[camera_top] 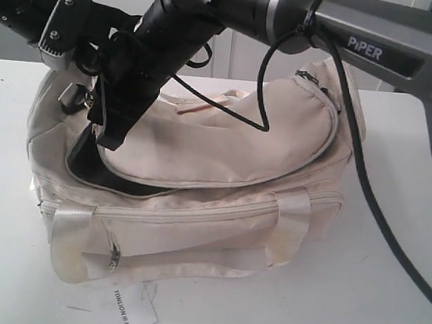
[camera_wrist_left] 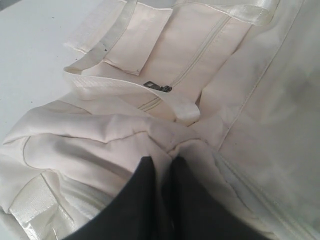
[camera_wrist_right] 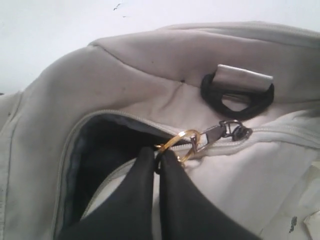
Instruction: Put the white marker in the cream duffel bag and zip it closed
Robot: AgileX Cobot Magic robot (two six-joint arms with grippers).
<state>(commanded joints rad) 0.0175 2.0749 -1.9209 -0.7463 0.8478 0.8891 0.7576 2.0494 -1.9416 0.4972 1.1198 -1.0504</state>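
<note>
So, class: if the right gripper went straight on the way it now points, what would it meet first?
The right gripper, shut on the gold ring of the zip pull, points at the end panel of the cream duffel bag past the zip; that fabric would probably come first, though depth is unclear.

My right arm reaches across leftward, right gripper (camera_wrist_right: 157,153) pinched on the gold zipper ring (camera_wrist_right: 186,137); my left gripper (camera_wrist_left: 161,161) clamps a fold of the cream duffel bag (camera_wrist_left: 115,132).
</note>
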